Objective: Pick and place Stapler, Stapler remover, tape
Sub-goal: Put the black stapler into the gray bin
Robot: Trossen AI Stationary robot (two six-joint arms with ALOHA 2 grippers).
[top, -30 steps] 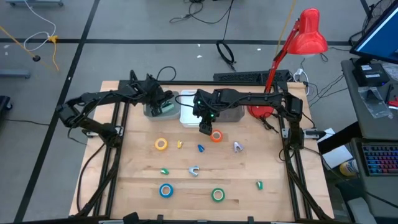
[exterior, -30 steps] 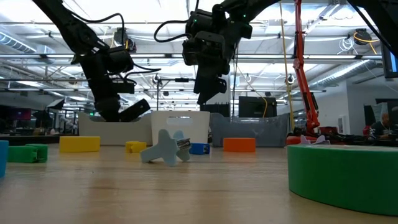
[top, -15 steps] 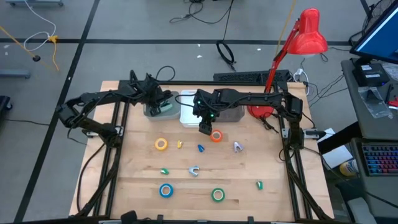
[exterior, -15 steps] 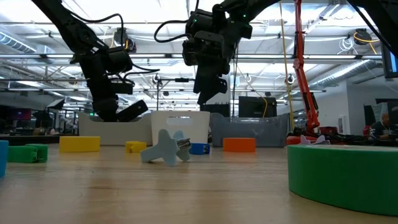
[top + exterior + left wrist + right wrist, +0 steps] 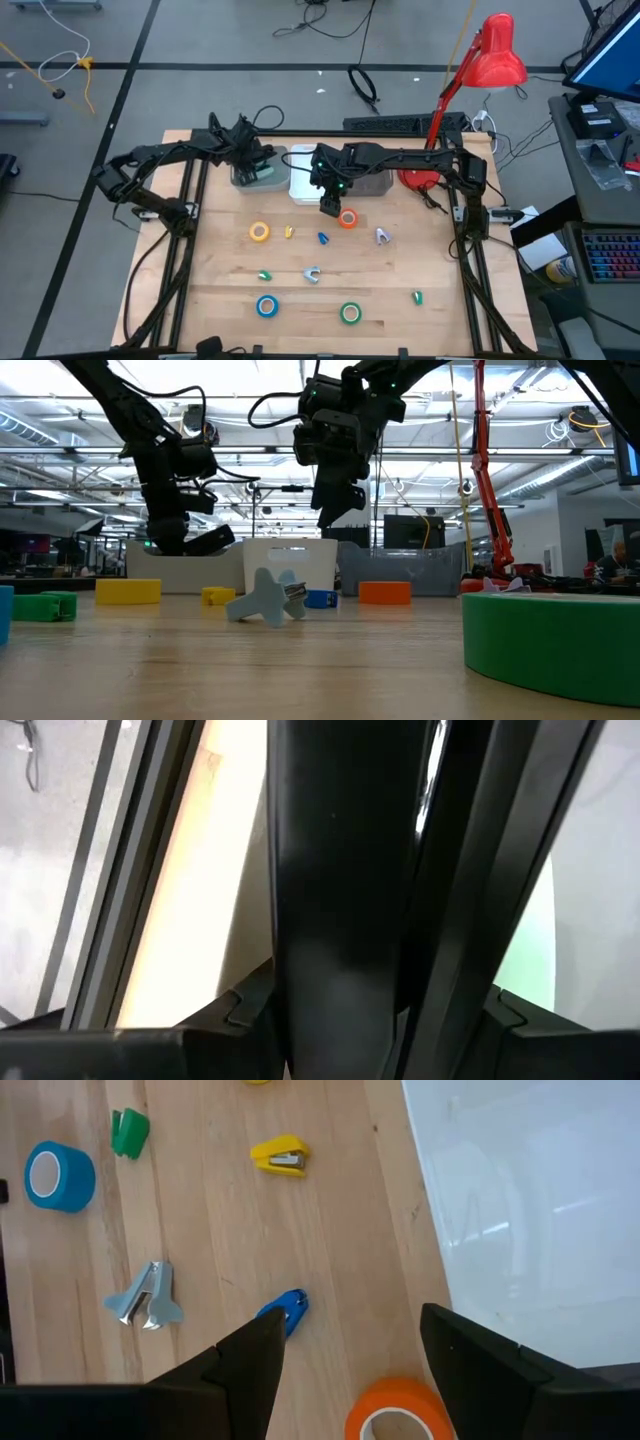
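I hold the stapler [image 5: 340,890] pinched in my left gripper [image 5: 255,160], just over the grey bin [image 5: 262,178]; next I release it there. My right gripper [image 5: 345,1355], fingers spread, hovers beside the orange tape [image 5: 395,1410], ready to descend.

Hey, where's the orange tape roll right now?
In the high view the orange tape roll lies on the table just in front of the white bin, right of centre, directly beside the open right gripper.
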